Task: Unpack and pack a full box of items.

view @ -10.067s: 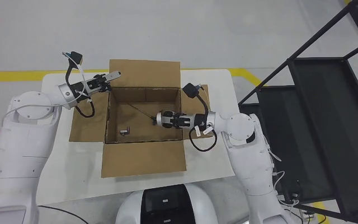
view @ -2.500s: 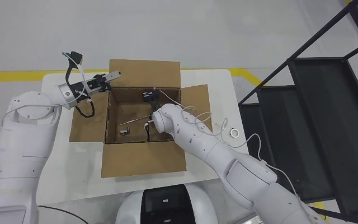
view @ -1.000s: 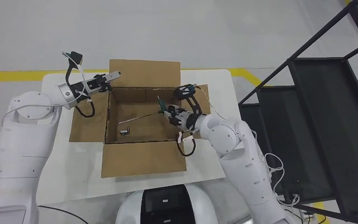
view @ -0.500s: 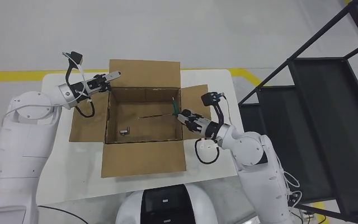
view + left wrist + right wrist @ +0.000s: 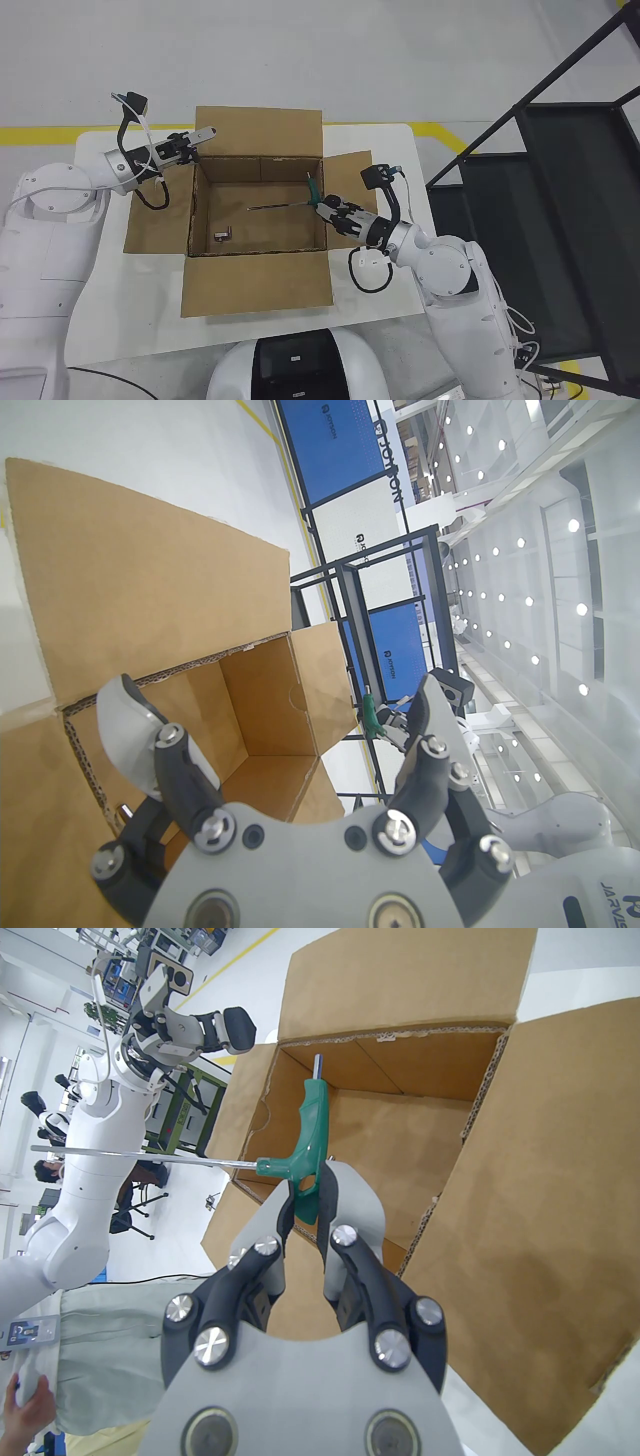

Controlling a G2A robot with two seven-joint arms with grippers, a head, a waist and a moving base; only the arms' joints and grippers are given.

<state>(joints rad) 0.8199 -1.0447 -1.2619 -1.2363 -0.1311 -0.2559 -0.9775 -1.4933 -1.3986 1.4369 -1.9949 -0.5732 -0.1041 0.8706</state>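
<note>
Right arm: ten seconds ago it reached deep into the box, with the tool near the middle. It has since swung across the opening and drawn back, so its wrist is now over the right flap. It has hardly shifted in the last half second.
Left arm: unchanged through all the earlier frames.
Right gripper (image 5: 326,207) (image 5: 305,1188): at the right rim of the box, fingers clamped on the lower end of the green handle of the T-handle key.
T-handle key (image 5: 313,190) (image 5: 311,1128) (image 5: 370,716): held in the air at the right wall. The thin steel shaft runs from the handle out over the box interior toward its middle, clear of the floor, and a short steel stub sticks out of the handle's far end.
Left gripper (image 5: 200,134) (image 5: 272,695): fingers spread wide with nothing between them, above the box's far left corner, well apart from the key.
Box (image 5: 255,285) (image 5: 150,575) (image 5: 525,1178): brown cardboard, open, all four flaps folded outward, standing on the white counter (image 5: 125,300).
Metal piece (image 5: 222,236): small and bright, lying on the box floor near the front left corner; too small to say what it is.
</note>
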